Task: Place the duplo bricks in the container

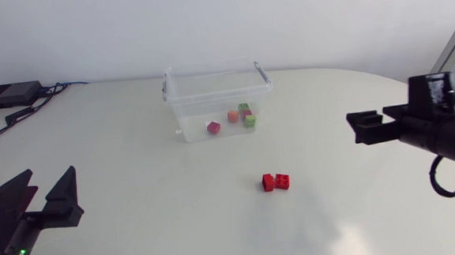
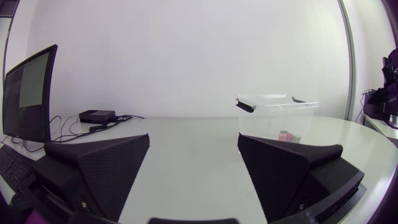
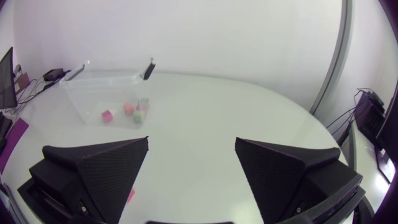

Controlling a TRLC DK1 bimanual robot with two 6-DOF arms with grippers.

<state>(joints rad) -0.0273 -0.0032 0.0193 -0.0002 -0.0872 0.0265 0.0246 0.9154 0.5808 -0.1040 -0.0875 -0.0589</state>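
Down ahead of the right claw point(image 1: 358, 129) (spread, empty, like the left claw point(image 1: 52, 176)), the red brick point(image 1: 275, 181) could get shoved aside if clipped off-centre.

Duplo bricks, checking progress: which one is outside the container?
The red brick, lying alone in front of the container; the others lie inside it.

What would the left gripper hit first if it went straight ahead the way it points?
Likely nothing: the left gripper faces bare table. The container stands ahead but off to one side; depth is unclear, so a graze is possible.
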